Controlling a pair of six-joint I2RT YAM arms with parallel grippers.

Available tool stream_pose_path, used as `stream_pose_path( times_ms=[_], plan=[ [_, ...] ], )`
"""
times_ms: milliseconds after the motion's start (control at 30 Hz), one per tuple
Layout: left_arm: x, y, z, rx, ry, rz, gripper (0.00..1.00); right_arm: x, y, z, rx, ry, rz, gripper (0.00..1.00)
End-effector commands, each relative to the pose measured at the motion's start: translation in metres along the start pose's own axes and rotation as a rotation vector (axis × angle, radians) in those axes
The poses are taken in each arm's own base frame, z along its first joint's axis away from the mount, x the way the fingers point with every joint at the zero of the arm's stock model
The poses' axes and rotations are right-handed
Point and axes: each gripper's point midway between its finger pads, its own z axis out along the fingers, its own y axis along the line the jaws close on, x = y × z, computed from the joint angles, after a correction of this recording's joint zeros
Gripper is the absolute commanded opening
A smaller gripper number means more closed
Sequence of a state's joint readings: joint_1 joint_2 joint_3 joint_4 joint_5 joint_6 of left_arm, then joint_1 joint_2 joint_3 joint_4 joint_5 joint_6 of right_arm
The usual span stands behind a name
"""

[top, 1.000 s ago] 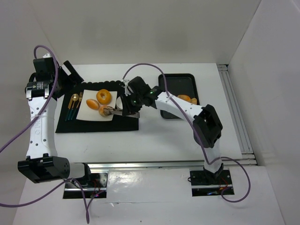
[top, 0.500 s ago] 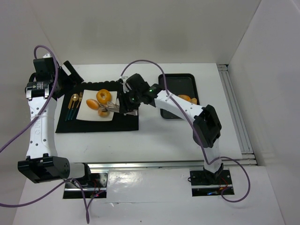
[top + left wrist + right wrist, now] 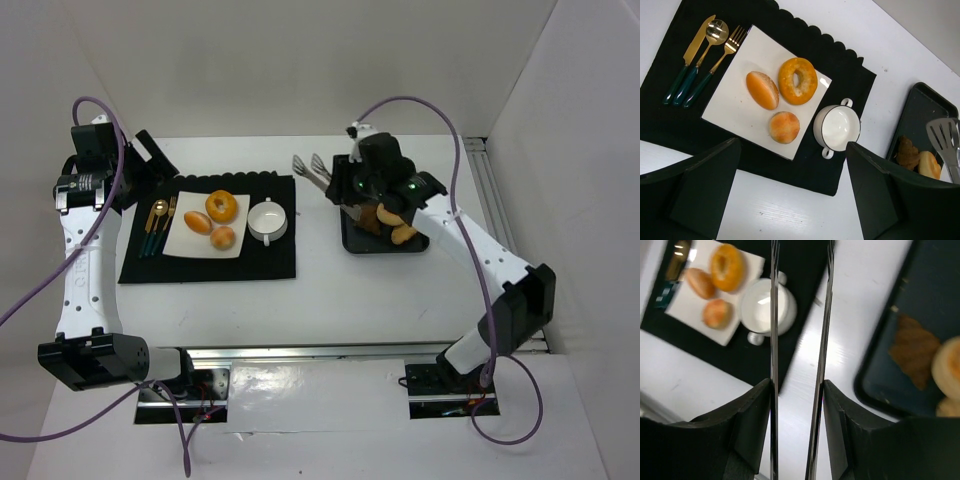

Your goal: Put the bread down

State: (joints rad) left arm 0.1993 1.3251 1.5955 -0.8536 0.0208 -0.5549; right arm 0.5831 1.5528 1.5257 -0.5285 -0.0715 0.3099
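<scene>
Three pieces of bread lie on the white plate (image 3: pixel 180 241): a ring doughnut (image 3: pixel 218 205), an oval bun (image 3: pixel 197 222) and a round bun (image 3: pixel 223 237). The left wrist view shows the same doughnut (image 3: pixel 797 81) and round bun (image 3: pixel 784 127). More bread (image 3: pixel 390 217) lies in the black tray (image 3: pixel 348 240). My right gripper (image 3: pixel 342 186) is shut on metal tongs (image 3: pixel 309 165), whose blades stand apart and empty over the table between cup and tray. My left gripper (image 3: pixel 152 157) hangs open at the far left, holding nothing.
A white two-handled cup (image 3: pixel 267 220) sits on the black mat (image 3: pixel 270 262) right of the plate. Gold cutlery (image 3: pixel 155 225) lies on the mat's left side. White walls close in the table at the back and both sides.
My right arm has swung right from the plate to the tray's left edge, with the tongs now spread. The round bun stays on the plate and the cup is uncovered.
</scene>
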Motion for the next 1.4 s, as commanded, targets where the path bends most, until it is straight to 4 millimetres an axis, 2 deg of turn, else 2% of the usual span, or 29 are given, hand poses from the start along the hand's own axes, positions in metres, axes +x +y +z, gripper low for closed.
stream_pose_path(
  times_ms=[0, 33, 67, 100, 200, 367, 433, 600, 667, 733, 867, 933, 967, 1000, 1033, 1067, 1133, 1200, 1267, 1333, 1367],
  plan=[
    [-0.015, -0.010, -0.013, 0.039, -0.061, 0.007, 1.00, 0.019, -0.039, -0.008, 0.153, -0.031, 0.055, 0.52],
    [-0.012, -0.008, -0.011, 0.033, -0.050, 0.007, 1.00, 0.020, -0.045, -0.016, 0.160, -0.047, 0.062, 0.52],
    [-0.012, -0.008, -0.011, 0.033, -0.050, 0.007, 1.00, 0.026, -0.047, -0.016, 0.161, -0.044, 0.075, 0.52],
    [-0.011, -0.010, -0.011, 0.044, -0.045, 0.007, 1.00, 0.040, -0.051, -0.013, 0.169, -0.025, 0.084, 0.52],
    [-0.007, -0.014, -0.008, 0.065, -0.022, 0.007, 1.00, 0.054, -0.059, -0.011, 0.188, -0.015, 0.096, 0.52],
    [-0.012, -0.018, -0.009, 0.079, -0.028, 0.008, 1.00, 0.062, -0.061, -0.006, 0.192, -0.004, 0.106, 0.52],
    [-0.014, -0.020, -0.011, 0.083, -0.036, 0.009, 1.00, 0.060, -0.056, -0.002, 0.178, -0.015, 0.100, 0.52],
    [-0.014, -0.021, -0.011, 0.091, -0.032, 0.009, 1.00, 0.083, -0.048, 0.021, 0.164, 0.018, 0.084, 0.52],
    [-0.013, -0.023, -0.012, 0.101, -0.027, 0.010, 1.00, 0.089, -0.039, 0.029, 0.144, 0.021, 0.091, 0.52],
    [-0.013, -0.023, -0.012, 0.101, -0.027, 0.010, 1.00, 0.106, -0.034, 0.038, 0.141, 0.048, 0.086, 0.52],
    [-0.015, -0.024, -0.014, 0.105, -0.035, 0.011, 1.00, 0.147, -0.037, 0.048, 0.196, 0.096, 0.091, 0.52],
    [-0.015, -0.024, -0.014, 0.105, -0.035, 0.011, 1.00, 0.160, -0.037, 0.051, 0.224, 0.112, 0.117, 0.59],
    [-0.015, -0.024, -0.014, 0.105, -0.035, 0.011, 1.00, 0.174, -0.036, 0.051, 0.229, 0.146, 0.112, 0.64],
    [-0.015, -0.024, -0.014, 0.105, -0.035, 0.011, 1.00, 0.179, -0.034, 0.050, 0.231, 0.162, 0.115, 0.69],
    [-0.015, -0.024, -0.014, 0.105, -0.035, 0.011, 1.00, 0.183, -0.030, 0.048, 0.239, 0.164, 0.097, 0.79],
    [-0.013, -0.023, -0.012, 0.101, -0.027, 0.010, 1.00, 0.185, -0.034, 0.047, 0.259, 0.168, 0.102, 0.83],
    [-0.013, -0.023, -0.012, 0.101, -0.027, 0.010, 1.00, 0.181, -0.034, 0.040, 0.290, 0.171, 0.094, 0.89],
    [-0.012, -0.024, -0.012, 0.109, -0.023, 0.010, 1.00, 0.162, -0.033, 0.030, 0.321, 0.149, 0.089, 0.93],
    [-0.012, -0.026, -0.008, 0.116, -0.017, 0.010, 1.00, 0.130, -0.042, 0.015, 0.398, 0.070, 0.087, 1.00],
    [-0.009, -0.028, -0.005, 0.130, 0.000, 0.010, 1.00, 0.097, -0.048, 0.003, 0.441, 0.009, 0.106, 1.00],
    [-0.009, -0.028, -0.005, 0.130, 0.000, 0.010, 1.00, 0.078, -0.065, -0.005, 0.490, -0.037, 0.134, 1.00]
  ],
)
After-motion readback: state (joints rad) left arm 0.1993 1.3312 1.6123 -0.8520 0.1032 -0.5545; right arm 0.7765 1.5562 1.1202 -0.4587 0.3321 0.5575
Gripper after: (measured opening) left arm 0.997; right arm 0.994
